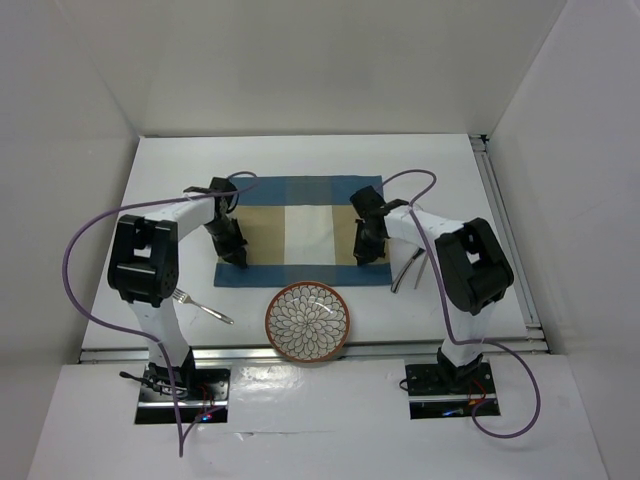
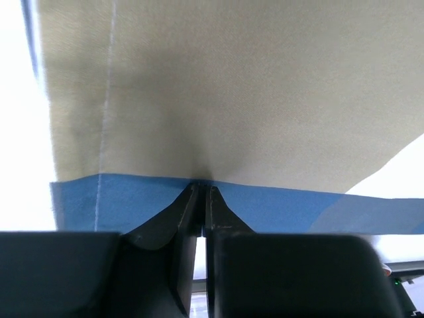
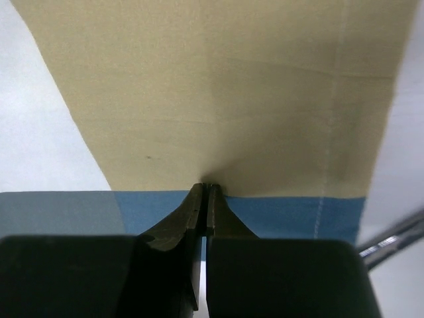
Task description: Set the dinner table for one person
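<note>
A blue-and-tan checked placemat [image 1: 300,225] lies flat in the middle of the white dinner table [image 1: 170,190]. My left gripper [image 1: 232,256] is down on its near left corner and my right gripper [image 1: 366,256] on its near right corner. In the left wrist view the gripper [image 2: 201,184] is shut on the placemat [image 2: 232,99], where the blue band meets the tan. In the right wrist view the gripper [image 3: 207,187] pinches the placemat [image 3: 218,99] the same way, and the cloth puckers at the tips.
A patterned plate [image 1: 308,320] sits at the near edge, just in front of the placemat. A fork [image 1: 200,305] lies to the plate's left. Slim metal cutlery [image 1: 408,272] [image 3: 391,238] lies right of the placemat. A metal rail [image 1: 505,240] runs along the right side.
</note>
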You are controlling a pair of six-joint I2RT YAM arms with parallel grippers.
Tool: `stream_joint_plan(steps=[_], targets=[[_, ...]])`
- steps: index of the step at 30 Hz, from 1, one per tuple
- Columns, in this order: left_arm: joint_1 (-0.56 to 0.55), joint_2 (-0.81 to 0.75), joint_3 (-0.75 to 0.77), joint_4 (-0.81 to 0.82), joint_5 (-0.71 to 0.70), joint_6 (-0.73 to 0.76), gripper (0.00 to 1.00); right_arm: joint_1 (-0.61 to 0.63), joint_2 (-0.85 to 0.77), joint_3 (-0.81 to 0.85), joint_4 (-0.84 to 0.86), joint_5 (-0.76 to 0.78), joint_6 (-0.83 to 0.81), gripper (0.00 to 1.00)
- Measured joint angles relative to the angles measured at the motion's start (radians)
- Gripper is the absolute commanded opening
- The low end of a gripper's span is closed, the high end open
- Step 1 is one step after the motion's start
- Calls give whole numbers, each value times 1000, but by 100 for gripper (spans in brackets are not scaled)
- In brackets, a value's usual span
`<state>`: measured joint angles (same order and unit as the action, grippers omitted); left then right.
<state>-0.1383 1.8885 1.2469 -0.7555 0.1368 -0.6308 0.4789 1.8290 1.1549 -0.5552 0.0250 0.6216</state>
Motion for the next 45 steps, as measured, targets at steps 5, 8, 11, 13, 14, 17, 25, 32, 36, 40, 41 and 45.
stream_joint_plan(steps=[5,8,11,13,14,17,25,32,36,40,41,45], targets=[[0,-4,68,-47,-38,6,53,0,-2,113,-93,43,-19,16],[0,-32,115,-82,-78,3,70,-8,-37,187,-114,69,-31,40],[0,-89,175,-128,-119,4,72,-58,-122,212,-130,79,-35,67],[-1,-135,219,-145,-142,4,73,-120,-196,216,-146,95,-47,81],[-2,-159,235,-145,-152,5,73,-145,-224,219,-155,99,-50,84],[-9,-259,250,-137,-178,6,77,-229,-303,236,-196,138,-63,96],[-72,-437,137,-109,-157,47,78,-385,-344,208,-246,142,-93,94],[-166,-440,16,-126,-145,56,78,-484,-232,197,-210,85,-126,81],[-188,-442,-3,-131,-146,56,78,-484,-126,197,-172,30,-136,69],[-200,-446,-7,-133,-147,56,78,-484,-66,191,-140,-3,-139,47],[-202,-446,-7,-133,-147,56,78,-484,-62,185,-128,-8,-143,39],[-211,-446,-7,-132,-156,56,84,-483,-62,168,-103,-18,-131,3]])
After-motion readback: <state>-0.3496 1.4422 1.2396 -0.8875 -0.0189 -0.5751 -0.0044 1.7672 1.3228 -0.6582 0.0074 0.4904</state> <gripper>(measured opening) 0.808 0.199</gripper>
